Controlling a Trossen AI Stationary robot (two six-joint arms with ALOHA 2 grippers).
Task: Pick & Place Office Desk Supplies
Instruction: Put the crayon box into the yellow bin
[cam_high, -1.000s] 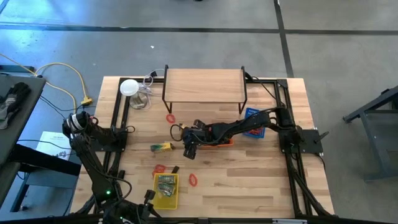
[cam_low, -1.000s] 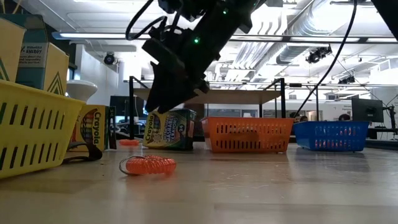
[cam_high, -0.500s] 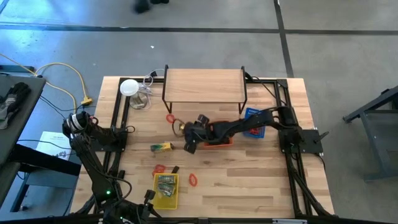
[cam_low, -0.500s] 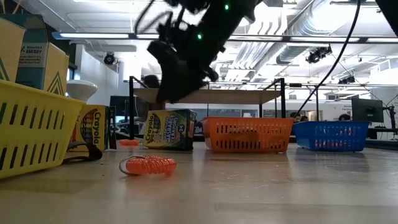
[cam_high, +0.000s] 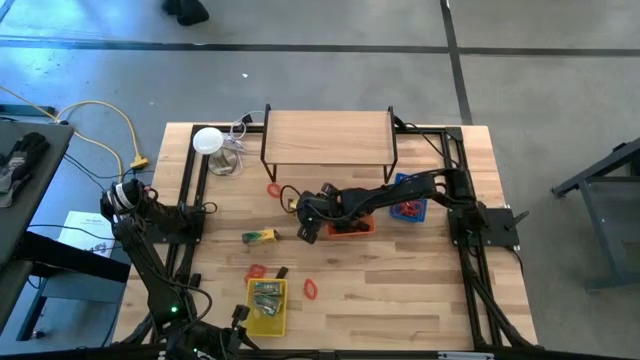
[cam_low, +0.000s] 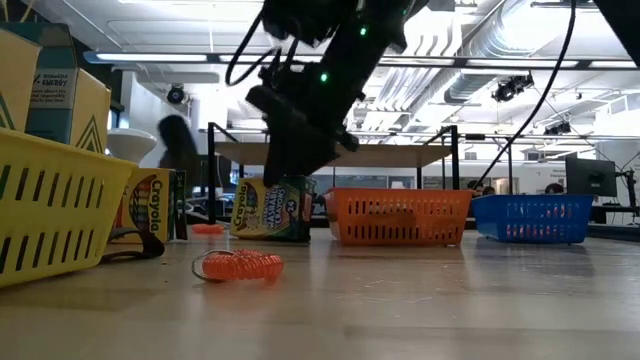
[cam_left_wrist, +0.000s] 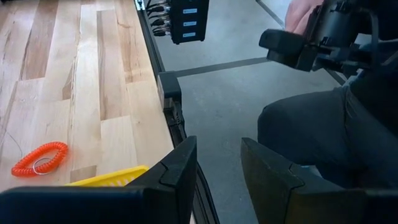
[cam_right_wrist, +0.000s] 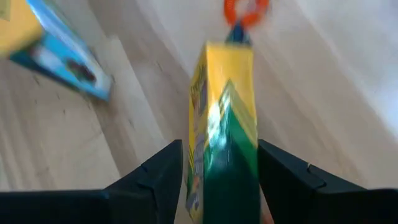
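Currently on the table (cam_high: 420, 280):
Yellow basket (cam_high: 267, 307): sitting at the near edge, holding packs and boxes.
Right gripper (cam_high: 308, 226): reaching over mid-table beside the orange basket (cam_high: 350, 226), fingers part open above an upright yellow-green crayon pack (cam_right_wrist: 224, 137).
Left gripper (cam_left_wrist: 219, 168): waiting off the near edge, fingers standing parted, grasping nothing.
Second crayon pack (cam_high: 259, 236): lying left of the right gripper.
Red coil band (cam_low: 238, 265): lying on the wood.

right gripper (cam_high: 306, 232) part open mid-table, left gripper (cam_left_wrist: 217, 171) parted — table's near edge
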